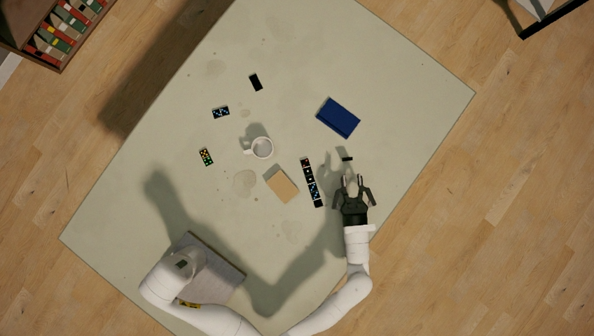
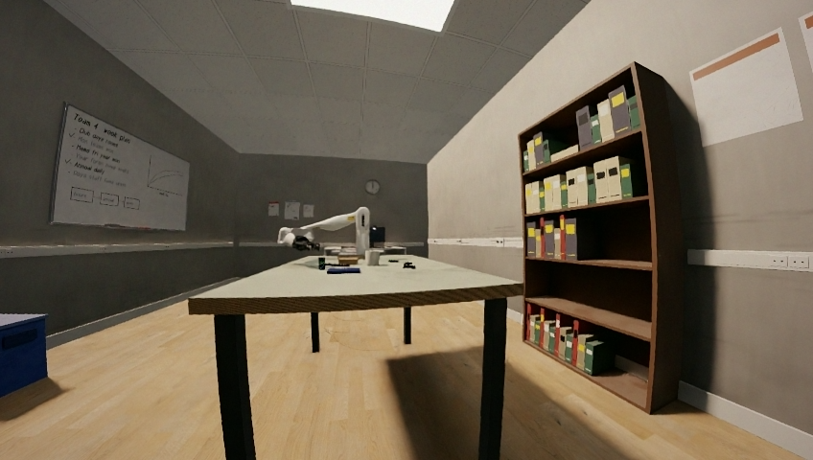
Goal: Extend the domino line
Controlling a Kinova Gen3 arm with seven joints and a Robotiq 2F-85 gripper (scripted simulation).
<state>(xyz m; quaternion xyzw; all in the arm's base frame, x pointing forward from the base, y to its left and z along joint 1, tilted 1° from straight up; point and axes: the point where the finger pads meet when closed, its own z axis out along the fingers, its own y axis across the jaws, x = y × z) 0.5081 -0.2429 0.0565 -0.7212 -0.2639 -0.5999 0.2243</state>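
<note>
The line of dominoes [image 1: 311, 182] lies face up on the table, running from a red-pip end at the far side to a blank end near me. A black domino [image 1: 347, 158] stands on its short end just right of the line's far end; it also shows in the side view [image 2: 321, 263]. My gripper [image 1: 351, 179] is open and empty, a short way on the near side of that domino and apart from it; it hovers above the table in the side view [image 2: 304, 244]. Two dominoes lie face up at the left: a blue-pip one [image 1: 220, 112] and an orange-and-green one [image 1: 205, 157]. One black domino [image 1: 255, 82] lies face down at the far side.
A white mug [image 1: 262, 147] and a tan box [image 1: 282, 186] stand left of the line. A blue book [image 1: 337, 117] lies beyond the standing domino. My arm's base sits on a grey pad [image 1: 210, 272] at the near edge. The table's right edge is close to my gripper.
</note>
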